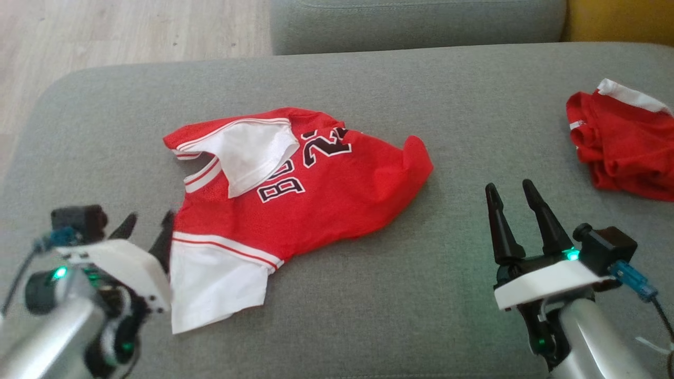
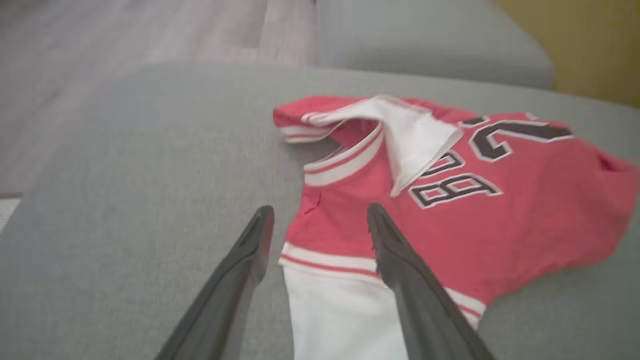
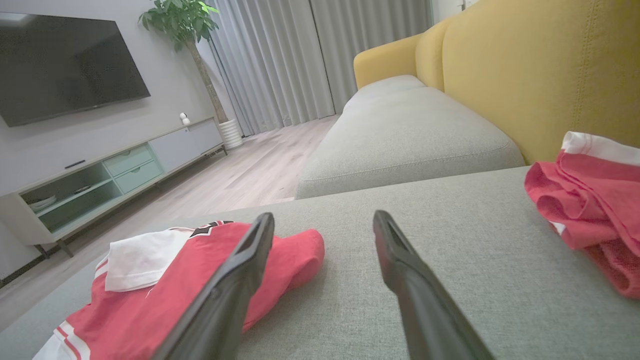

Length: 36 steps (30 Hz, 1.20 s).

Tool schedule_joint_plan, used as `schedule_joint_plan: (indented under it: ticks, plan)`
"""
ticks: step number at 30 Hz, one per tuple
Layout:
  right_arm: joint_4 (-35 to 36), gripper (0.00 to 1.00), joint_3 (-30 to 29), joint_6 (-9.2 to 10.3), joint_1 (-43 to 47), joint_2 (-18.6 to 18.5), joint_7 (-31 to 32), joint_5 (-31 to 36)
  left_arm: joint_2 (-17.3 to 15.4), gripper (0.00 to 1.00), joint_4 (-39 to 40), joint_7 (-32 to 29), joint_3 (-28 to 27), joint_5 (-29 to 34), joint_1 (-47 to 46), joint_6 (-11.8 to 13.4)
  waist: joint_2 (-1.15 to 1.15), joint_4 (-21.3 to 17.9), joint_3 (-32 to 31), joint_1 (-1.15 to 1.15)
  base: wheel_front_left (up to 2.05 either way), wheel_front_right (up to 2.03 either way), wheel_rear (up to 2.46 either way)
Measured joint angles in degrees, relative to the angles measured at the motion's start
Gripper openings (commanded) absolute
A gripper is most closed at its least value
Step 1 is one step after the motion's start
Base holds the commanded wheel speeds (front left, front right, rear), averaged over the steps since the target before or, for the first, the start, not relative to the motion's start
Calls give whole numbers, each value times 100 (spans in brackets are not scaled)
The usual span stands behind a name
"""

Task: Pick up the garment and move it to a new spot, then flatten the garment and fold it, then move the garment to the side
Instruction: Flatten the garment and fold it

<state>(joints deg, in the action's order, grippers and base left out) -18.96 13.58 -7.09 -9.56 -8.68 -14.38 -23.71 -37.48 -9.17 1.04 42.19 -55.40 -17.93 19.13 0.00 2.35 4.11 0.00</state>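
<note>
My left hand [image 2: 320, 210] is wide open at the edge of the crumpled red shirt [image 1: 326, 195] on the grey sofa [image 1: 368, 316], so I should pinch that edge softly and pull it flat.

Spread left claw [image 2: 320, 209] over red jersey [image 2: 500, 225], grey cushion [image 2: 150, 175] beneath

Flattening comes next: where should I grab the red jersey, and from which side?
Pinch the raised hem corner of the red jersey with the right gripper, coming from the robot's right. That corner stands bunched up off the cushion, and the open gripper sits on that side.
</note>
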Motion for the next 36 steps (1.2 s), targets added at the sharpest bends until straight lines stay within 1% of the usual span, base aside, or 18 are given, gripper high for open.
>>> schedule_joint_plan:
  ticks: [1, 3, 5, 7, 8, 10, 12, 14, 16, 18, 21, 23, 28, 31, 34, 36]
  plan:
    - [0, 100, 0, 0, 0, 0, 0, 0, 0, 100, 0, 0, 0, 0, 0, 0, 0, 0, 0, 0, 0, 0, 0]
    - [-44, 100, -1, 0, 1, -25, 0, -1, 205, 100, 249, 642, -69, 224, 166, 254, 0, 52, -8, 0, 0, 0, 0]
    - [-107, 100, -3, 0, -1, -75, 3, -24, 404, 100, 390, 1074, -60, 454, 386, 442, 0, 108, -7, 0, 0, 0, 0]
    - [-181, 100, -31, 0, -18, -108, 70, -94, 612, 100, 415, 1249, -69, 657, 597, 580, 0, 171, 6, 0, 0, 0, 0]
    - [-259, 100, -48, 0, -50, -101, 202, -213, 740, 100, 424, 1278, -92, 760, 683, 653, 0, 204, 15, 0, 0, 0, 0]
    - [-489, 100, -18, 0, -157, -91, 638, -633, 1020, 100, 424, 1318, -146, 905, 810, 651, 0, 273, 36, 0, 0, 0, 0]
    - [-675, 100, -56, 0, -330, -40, 1090, -1259, 1260, 100, 414, 1318, -174, 1032, 850, 555, 0, 351, 62, 0, 0, 0, 0]
    - [-858, 100, -89, 0, -610, -40, 1512, -1753, 1451, 100, 377, 1319, -214, 1184, 845, 375, 0, 437, 96, 0, 0, 0, 0]
    - [-1090, 100, -242, 0, -973, -45, 1892, -2214, 1589, 100, 264, 1321, -230, 1313, 844, 204, 0, 523, 133, 0, 0, 0, 0]
    - [-1414, 100, -407, 0, -1361, -77, 2354, -2596, 1714, 100, 143, 1324, -271, 1451, 845, 79, 0, 608, 172, 0, 0, 0, 0]
    - [-2106, 100, -778, 0, -1861, -71, 3257, -3273, 1938, 100, 25, 1325, -414, 1612, 843, -92, 0, 748, 220, 0, 0, 0, 0]
    - [-2637, 100, -935, 0, -2123, -81, 3862, -3537, 2054, 100, -63, 1325, -439, 1699, 844, -185, 0, 836, 247, 0, 0, 0, 0]
    - [-3608, 100, -1222, 1, -2655, -66, 4934, -4007, 2337, 100, -279, 1325, -592, 1882, 843, -428, 0, 1055, 296, 0, 0, 0, 0]
    - [-3949, 100, -1271, 1, -2866, -62, 5276, -4131, 2427, 100, -408, 1325, -652, 1978, 844, -514, 0, 1175, 321, 0, 0, 0, 0]
    - [-4109, 100, -1340, 1, -3006, -56, 5295, -4159, 2507, 100, -454, 1325, -788, 2079, 844, -606, 0, 1253, 353, 0, 0, 0, 0]
    - [-4128, 100, -1441, 1, -3074, -34, 5263, -4295, 2544, 100, -517, 1325, -804, 2135, 844, -661, 0, 1286, 377, 0, 0, 0, 0]
